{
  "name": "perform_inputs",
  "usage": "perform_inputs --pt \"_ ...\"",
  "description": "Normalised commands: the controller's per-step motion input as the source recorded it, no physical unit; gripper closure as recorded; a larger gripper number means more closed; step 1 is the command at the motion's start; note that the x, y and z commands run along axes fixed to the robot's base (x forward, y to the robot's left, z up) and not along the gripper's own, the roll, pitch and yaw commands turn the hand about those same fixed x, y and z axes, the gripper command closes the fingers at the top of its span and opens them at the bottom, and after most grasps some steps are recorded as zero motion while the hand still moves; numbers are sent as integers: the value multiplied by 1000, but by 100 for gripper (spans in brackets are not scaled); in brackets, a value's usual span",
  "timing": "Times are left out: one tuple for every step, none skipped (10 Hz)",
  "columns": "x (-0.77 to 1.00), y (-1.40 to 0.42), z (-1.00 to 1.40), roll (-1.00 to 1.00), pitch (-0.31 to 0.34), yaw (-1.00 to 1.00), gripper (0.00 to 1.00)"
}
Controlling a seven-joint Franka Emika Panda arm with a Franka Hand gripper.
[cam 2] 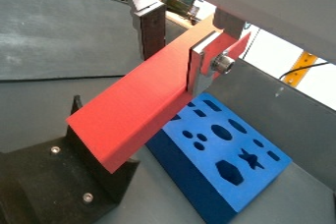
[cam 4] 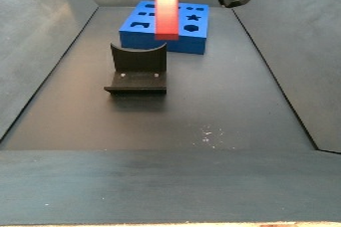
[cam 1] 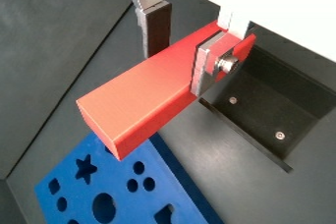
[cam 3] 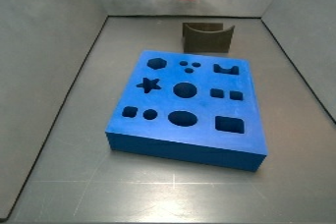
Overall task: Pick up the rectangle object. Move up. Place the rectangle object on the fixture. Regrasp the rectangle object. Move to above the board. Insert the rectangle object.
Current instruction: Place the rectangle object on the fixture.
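The gripper (cam 1: pixel 184 43) is clamped on the red bar (cam 1: pixel 147 97), which hangs at a slant in the air. Seemingly, it hangs above the dark fixture (cam 4: pixel 138 70), with the blue board (cam 3: pixel 188 103) at the fixture's twelve o'clock in a side view (cam 4: pixel 173 27).

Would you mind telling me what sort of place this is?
Probably a lab test cell: a dark walled enclosure holding a blue board, a fixture, and a robot hand gripping a red block.
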Motion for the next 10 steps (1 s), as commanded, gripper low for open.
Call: perform_inputs --pt "834 47 -41 -186 35 -79 100" --pt "794 47 -36 -184 42 -78 100" --pt "723 46 -35 -182 53 -75 100" --pt "670 47 -32 -179 57 -72 100" --pt "598 49 -27 -174 62 -69 100" --pt "551 48 -30 -171 67 -64 100" --pt "489 45 -23 -170 71 -62 100" --pt "458 44 -23 -170 74 -59 100" --pt "271 136 -1000 -1000 289 -58 100" --pt "265 141 -1000 -1000 291 -76 100"
